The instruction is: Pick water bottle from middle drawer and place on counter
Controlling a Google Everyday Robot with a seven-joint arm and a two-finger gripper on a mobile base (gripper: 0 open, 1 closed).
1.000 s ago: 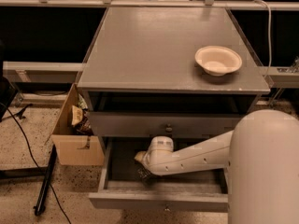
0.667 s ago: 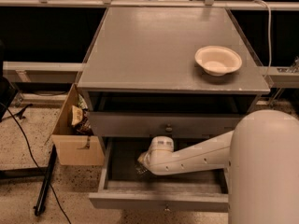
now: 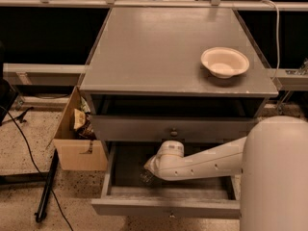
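Camera view, one arm, items as we find them.

1. Counter point(image 3: 159, 52): the flat grey top of the cabinet. A white bowl point(image 3: 224, 61) stands on it near the right front corner; we count nothing else on it.
2. Upper drawer front point(image 3: 144, 128): grey, shut, with a small knob point(image 3: 173, 132) at its middle, directly below the counter's front edge.
3. Middle drawer point(image 3: 166, 207): pulled out toward the camera, its dark inner floor exposed and its plain front panel lowest in view.
4. Robot arm point(image 3: 207, 160): white, it reaches from the rounded white body point(image 3: 274, 177) at the right across the open drawer, the wrist turned downward left of centre.
5. Gripper point(image 3: 150, 168): inside the middle drawer, low over its floor and largely hidden by the wrist; we cannot tell whether it is spread or closed.
6. Water bottle point(image 3: 146, 177): a small clear shape on the drawer floor, left of centre, just under the gripper. We cannot tell whether the two touch.
7. Cardboard box point(image 3: 79, 150): open, on the speckled floor against the cabinet's left side, with mixed contents.
8. Black pole point(image 3: 46, 186): lying on the floor, left of the box.
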